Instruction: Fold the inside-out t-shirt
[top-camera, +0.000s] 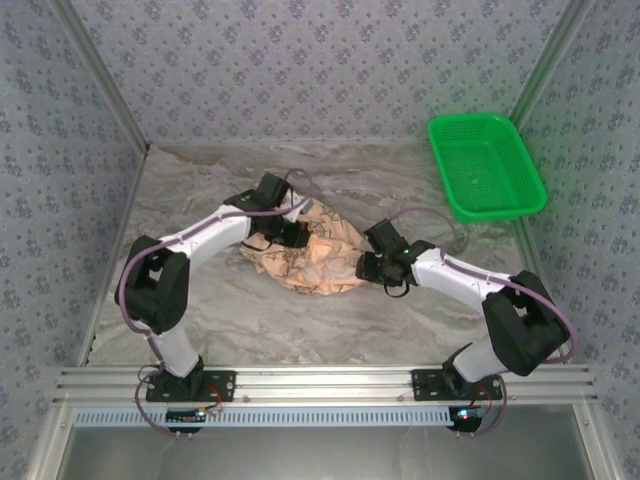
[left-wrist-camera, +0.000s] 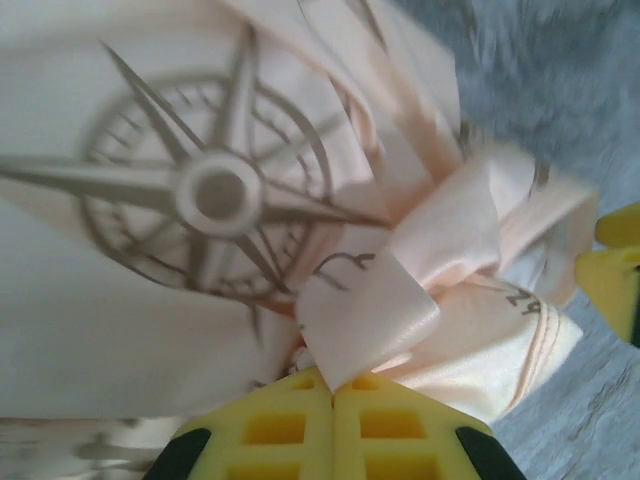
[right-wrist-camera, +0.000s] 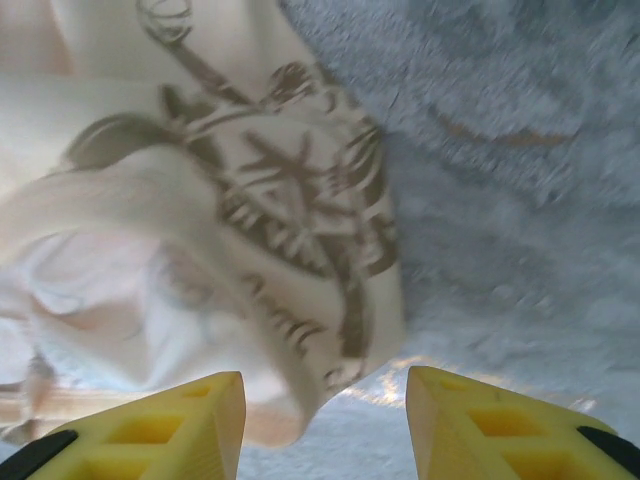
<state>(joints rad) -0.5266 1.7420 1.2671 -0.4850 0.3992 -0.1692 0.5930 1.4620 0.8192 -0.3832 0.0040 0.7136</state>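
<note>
The inside-out t-shirt (top-camera: 312, 255) lies bunched in one heap at the middle of the table (top-camera: 260, 325), between the two arms. Its long axis runs roughly left to right, tilted slightly from far left to near right (it is too crumpled to tell which way the collar points). The left gripper (top-camera: 284, 233) sits at the heap's far left side, and its wrist view shows the yellow fingers (left-wrist-camera: 290, 425) pressed together on a fold of pale cloth beside a compass-star print. The right gripper (top-camera: 371, 266) meets the heap's right edge with its jaws partly open, the printed edge of the shirt lying near one finger (right-wrist-camera: 190, 420). One green basket (top-camera: 487, 168) stands well apart at the far right corner.
</note>
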